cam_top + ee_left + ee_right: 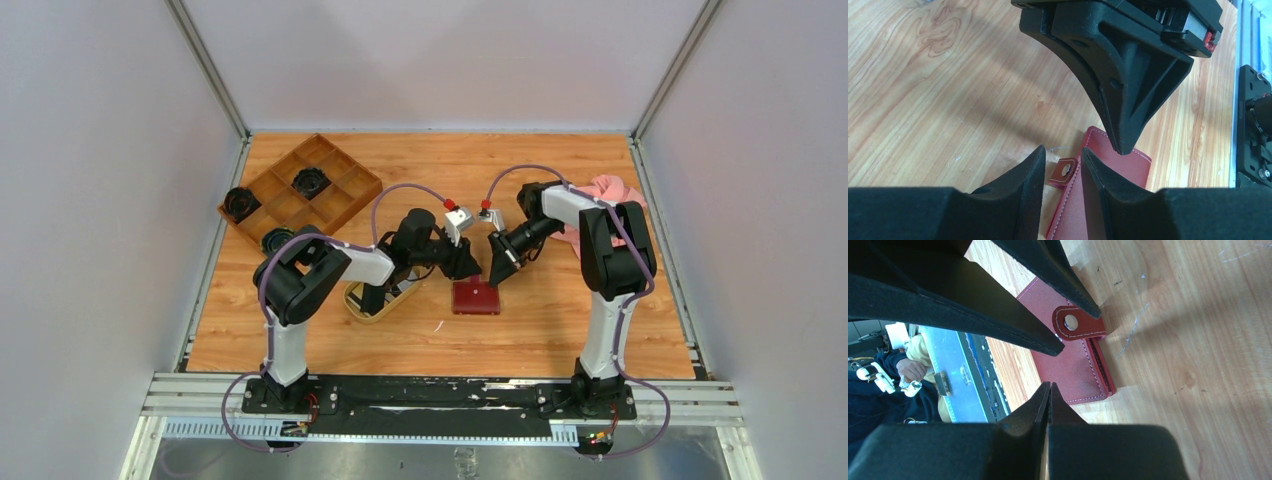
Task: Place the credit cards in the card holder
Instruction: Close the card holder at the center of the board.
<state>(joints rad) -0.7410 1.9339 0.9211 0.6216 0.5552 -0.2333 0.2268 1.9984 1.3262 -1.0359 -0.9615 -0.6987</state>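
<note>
Dark red leather-like card holder (pixel 475 297) lies folded flat on the wood-grain bench (pixel 560 330), near the middle and between the two arms. Its snap tab (pixel 1078 322), with a round metal stud, sits at one edge of the upper face.

Left pincer (pixel 1063 152) is directly above that edge, its jaws narrowly parted with nothing held. In both wrist views the tab appears in the gap between its fingertips; whether they touch the tab cannot be told.

Right pincer (pixel 1049 387) has its fingers pressed together with nothing between them. Its pointed tip is over the holder's face, close beside the left pincer; contact with the leather cannot be confirmed.

Oval tan tray (pixel 362 308) lies just left of the holder, partly hidden by the left arm. A brown compartmented wooden box (pixel 340 195) stands at the far left of the bench, and a pink cloth (pixel 610 190) lies at the far right behind the right arm.
</note>
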